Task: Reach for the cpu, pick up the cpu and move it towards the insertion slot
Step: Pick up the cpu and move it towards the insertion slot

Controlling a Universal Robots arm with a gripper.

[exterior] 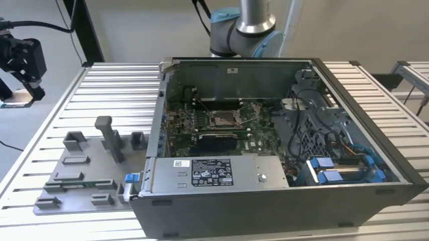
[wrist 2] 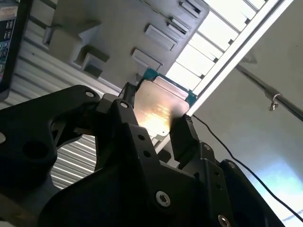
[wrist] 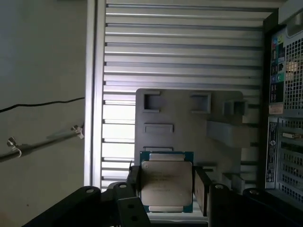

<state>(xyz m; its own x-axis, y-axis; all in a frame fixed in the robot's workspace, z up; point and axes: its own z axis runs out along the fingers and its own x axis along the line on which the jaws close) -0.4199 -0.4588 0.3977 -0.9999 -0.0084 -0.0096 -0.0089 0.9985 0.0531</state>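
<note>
The gripper hangs at the exterior view's far left, raised above and just outside the edge of the slatted aluminium table. Its jaws are closed narrow on the cpu. In the first wrist view one black finger presses each of two opposite edges of the chip, whose silvery metal top faces that camera inside a teal border. In the second wrist view the chip's metal top shows tan and glossy between the same fingers. The cpu is clear of every surface and carried in the air. The grey fixture tray lies on the table below and toward the exterior view's right of the gripper, apart from the chip, with its raised blocks and recesses visible in both wrist views. The open computer case sits on the table to the exterior view's right of the tray. Inside it, on the green motherboard, the insertion slot shows a silver frame, a dark centre and a thin wire lever. The slot is well apart from the held cpu, with the tray and the case wall between them. The arm's base stands behind the case.
</note>
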